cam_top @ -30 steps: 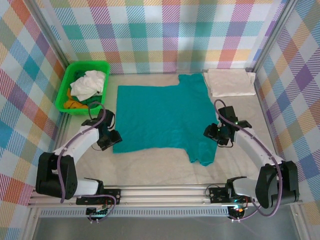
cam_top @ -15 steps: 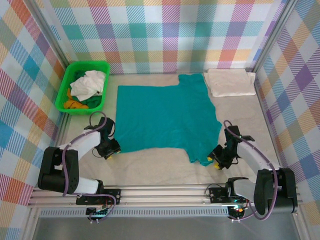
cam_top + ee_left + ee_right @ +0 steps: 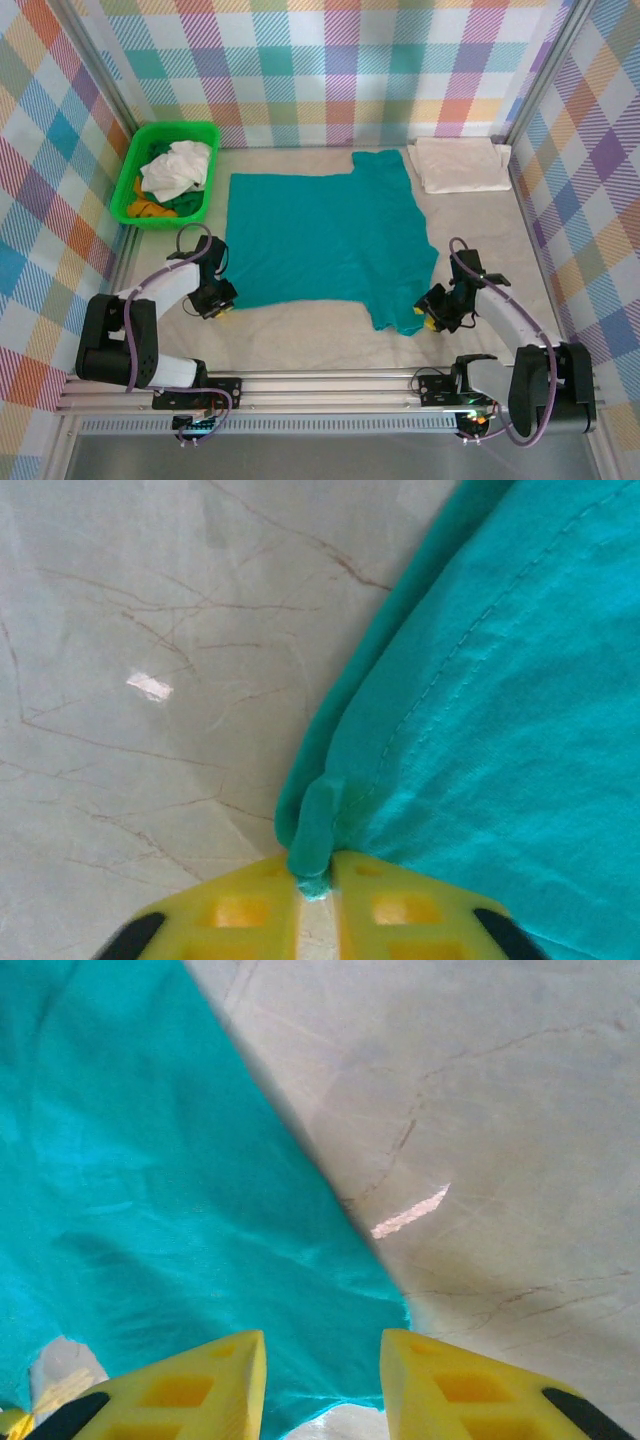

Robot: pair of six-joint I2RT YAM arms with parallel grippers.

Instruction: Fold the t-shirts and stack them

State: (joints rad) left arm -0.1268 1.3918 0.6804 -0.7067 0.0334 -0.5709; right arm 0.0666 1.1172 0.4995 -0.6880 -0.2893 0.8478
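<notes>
A teal t-shirt [image 3: 320,235] lies spread flat mid-table. My left gripper [image 3: 222,300] is down at its near left corner. In the left wrist view that gripper [image 3: 316,880] is shut on a pinched fold of the teal t-shirt [image 3: 500,730]. My right gripper [image 3: 428,318] is at the shirt's near right sleeve. In the right wrist view it [image 3: 323,1360] stands open, one yellow finger [image 3: 210,1380] on each side of the teal t-shirt's [image 3: 180,1180] edge. A folded cream t-shirt [image 3: 460,165] rests at the back right.
A bright green basket [image 3: 170,128] at the back left holds a white t-shirt [image 3: 178,168], an orange one [image 3: 145,208] and a green one [image 3: 188,205]. Plaid walls close in the table on three sides. Bare tabletop [image 3: 300,335] runs along the near edge.
Both grippers came down and nearer to the teal shirt's near edge. The left one closed on the corner, and the shirt's left side shifted slightly left.
</notes>
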